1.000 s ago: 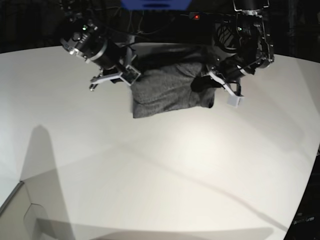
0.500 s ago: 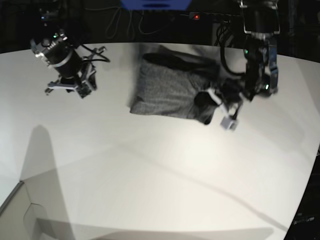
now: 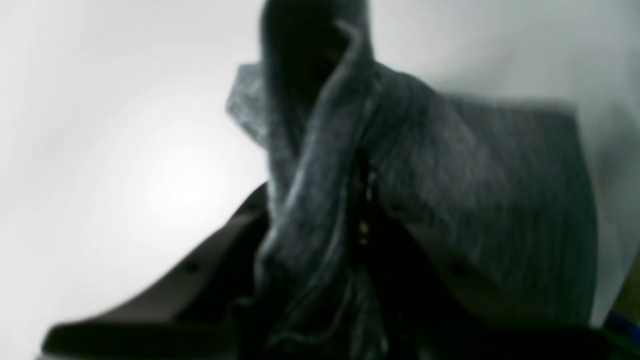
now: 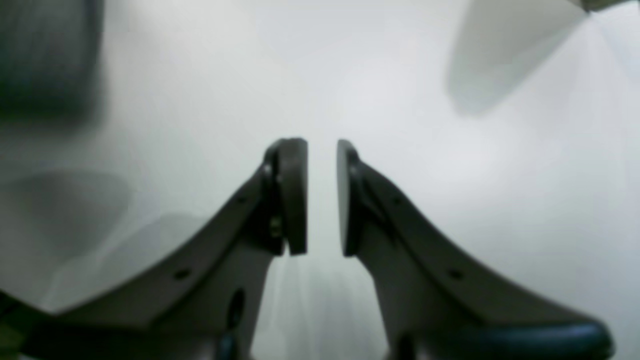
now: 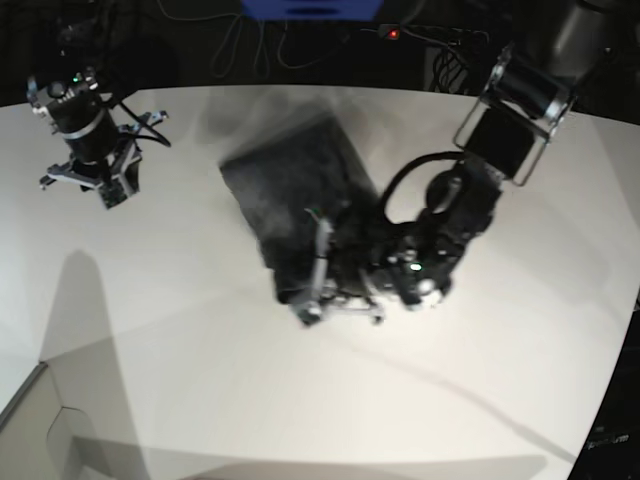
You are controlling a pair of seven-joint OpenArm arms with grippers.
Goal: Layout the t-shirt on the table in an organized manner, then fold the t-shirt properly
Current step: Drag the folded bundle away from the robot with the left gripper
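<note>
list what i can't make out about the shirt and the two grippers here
- Left wrist view: left gripper is buried in bunched t-shirt; fingertips hidden, picture blurred.
- Base view: the shirt is smeared by motion, sleeves and collar unreadable.
- Right wrist view: right gripper open over bare table; shirt only a dark corner, cut off.

The left gripper (image 5: 320,285) reaches low toward the middle, its jaws clamped on a bunch of the t-shirt (image 3: 450,190). The right gripper (image 4: 321,197) hangs far aside (jaws slightly parted, holding nothing).
</note>
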